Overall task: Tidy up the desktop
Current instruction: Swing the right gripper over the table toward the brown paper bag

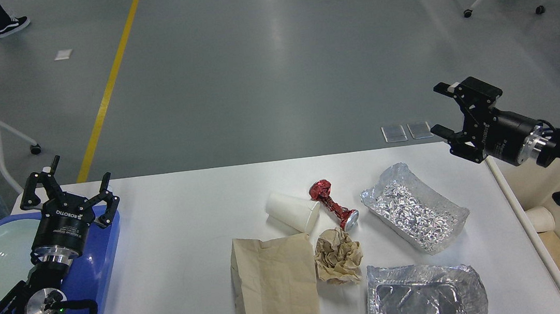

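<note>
With both pincers spread and empty, the right pincer (pixel 442 108) is poised above the tabletop (pixel 179 240) edge, the left pincer (pixel 65 187) over the blue tray (pixel 100 280), so a descent onto the crumpled foil tray (pixel 414 209) is judged next.

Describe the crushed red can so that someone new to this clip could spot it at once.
Start at the white desktop and go to the litter right of its middle. The crushed red can lies there between a tipped white paper cup and a crinkled foil tray, just above a ball of brown paper. It is the only red item, twisted thin at the waist, with a silver end.
</note>
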### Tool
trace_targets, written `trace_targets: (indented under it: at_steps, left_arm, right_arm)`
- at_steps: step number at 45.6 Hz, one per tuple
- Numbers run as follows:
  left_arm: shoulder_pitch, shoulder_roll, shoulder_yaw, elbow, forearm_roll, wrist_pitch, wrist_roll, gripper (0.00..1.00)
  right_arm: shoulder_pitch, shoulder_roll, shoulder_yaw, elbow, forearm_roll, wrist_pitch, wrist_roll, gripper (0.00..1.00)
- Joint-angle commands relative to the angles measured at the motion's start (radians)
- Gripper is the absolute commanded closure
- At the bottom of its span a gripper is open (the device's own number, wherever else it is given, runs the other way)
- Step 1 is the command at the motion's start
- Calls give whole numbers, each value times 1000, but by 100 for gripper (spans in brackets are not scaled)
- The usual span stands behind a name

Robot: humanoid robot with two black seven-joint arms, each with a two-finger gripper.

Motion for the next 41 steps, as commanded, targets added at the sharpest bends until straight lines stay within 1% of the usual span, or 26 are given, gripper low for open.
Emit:
trace_targets:
  at_steps: [1, 6, 7, 9, 11, 13, 14, 15, 17, 18, 21, 23, 25, 26, 27, 29, 35, 39, 41]
  left_arm:
    - [0, 0, 0, 0, 0, 0, 0, 4]
    - [0, 0, 0, 0, 0, 0, 0, 4]
    - [0, 0, 0, 0, 0, 0, 0, 4]
    - [0, 0, 0, 0, 0, 0, 0, 4]
    - [0, 0, 0, 0, 0, 0, 0, 4]
    - [0, 0, 0, 0, 0, 0, 0, 4]
    - [0, 0, 0, 0, 0, 0, 0, 4]
    - [0, 0, 0, 0, 0, 0, 0, 4]
    - [0, 0, 0, 0, 0, 0, 0, 4]
    - [0, 0, 0, 0, 0, 0, 0, 4]
    - [0, 0, 0, 0, 0, 0, 0, 4]
    - [0, 0, 0, 0, 0, 0, 0, 4]
    - [0, 0, 0, 0, 0, 0, 0, 4]
    - [0, 0, 0, 0, 0, 0, 0, 4]
    - [0, 0, 2, 0, 0, 0, 0, 4]
    - [0, 0, 0, 0, 0, 0, 0, 4]
    - [0, 0, 0, 0, 0, 0, 0, 4]
    - [0, 0, 2, 0, 0, 0, 0, 4]
    - [0, 0, 2, 0, 0, 0, 0, 4]
  right_arm:
    - [296, 22, -354, 13, -7, 143, -1, 0]
    - [552, 134, -689, 14, -1, 249, -1, 0]
    - [645, 187, -808, 20, 15, 303, -1, 0]
    - [726, 250, -904, 36, 35, 360, -3, 0]
    - [796, 319, -974, 68, 51, 390, -9, 0]
    - [861, 384, -1023, 100, 62, 401, -26, 0]
    - [895, 415, -1043, 117, 68, 403, -45, 0]
    - [928, 441, -1057, 135, 76, 410, -76, 0]
    - [985, 481, -1073, 168, 105, 414, -166, 0]
    - [1011, 497, -1079, 180, 128, 412, -221, 0]
    - [1076, 536, -1087, 214, 226, 408, -419, 0]
    - [1116, 563, -1094, 238, 287, 400, -539, 0]
    - [1154, 603, -1109, 263, 338, 392, -637, 0]
    - [1172, 625, -1123, 272, 358, 389, -671, 0]
    - [1192, 642, -1136, 283, 375, 386, -696, 0]
    - [1229, 669, -1166, 309, 398, 384, -720, 0]
    - [1382, 719, -1232, 428, 438, 384, -736, 0]
    - [1499, 719, -1222, 549, 447, 375, -768, 0]
    - [1548, 709, -1217, 592, 464, 366, -793, 0]
